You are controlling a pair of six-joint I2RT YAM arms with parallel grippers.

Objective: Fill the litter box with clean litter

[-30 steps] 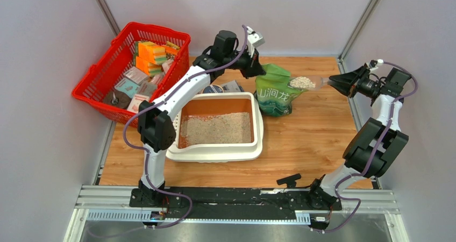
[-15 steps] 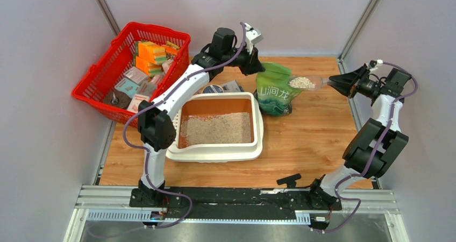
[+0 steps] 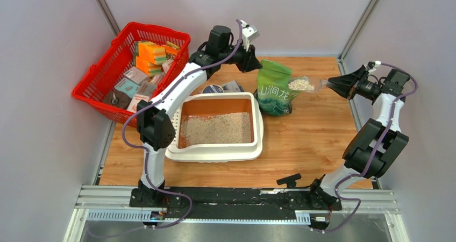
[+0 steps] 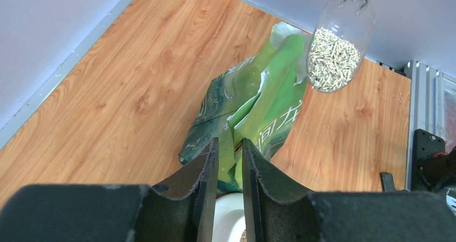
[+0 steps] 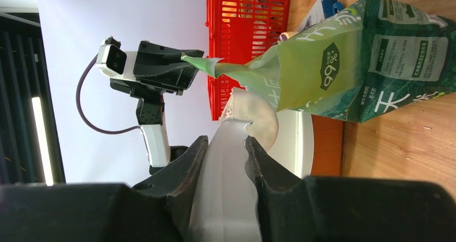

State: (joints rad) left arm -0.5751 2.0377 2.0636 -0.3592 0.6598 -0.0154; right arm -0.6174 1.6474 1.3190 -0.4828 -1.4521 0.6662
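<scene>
The cream litter box (image 3: 215, 155) lies mid-table with a layer of clean litter (image 3: 216, 129) on its orange floor. Behind its right corner stands a dark green bag (image 3: 274, 91), top open. My left gripper (image 3: 253, 63) hovers at the bag's upper left rim, open, nothing between its fingers; in the left wrist view the left gripper (image 4: 229, 142) looks down on the bag (image 4: 253, 107). My right gripper (image 3: 336, 83) is shut on the handle of a clear scoop (image 3: 301, 84), held above the bag's right side with litter (image 4: 332, 59) in it. In the right wrist view the scoop handle (image 5: 228, 172) sits between the jaws.
A red plastic basket (image 3: 107, 75) full of small boxes stands at the back left. A dark round item (image 3: 214, 89) lies behind the litter box. Grey walls close in the left, back and right sides. Bare wood floor (image 3: 317, 140) lies right of the box.
My left gripper has opened and let go of the bag's rim, pulling slightly back and left. The scoop has stayed almost still over the bag.
</scene>
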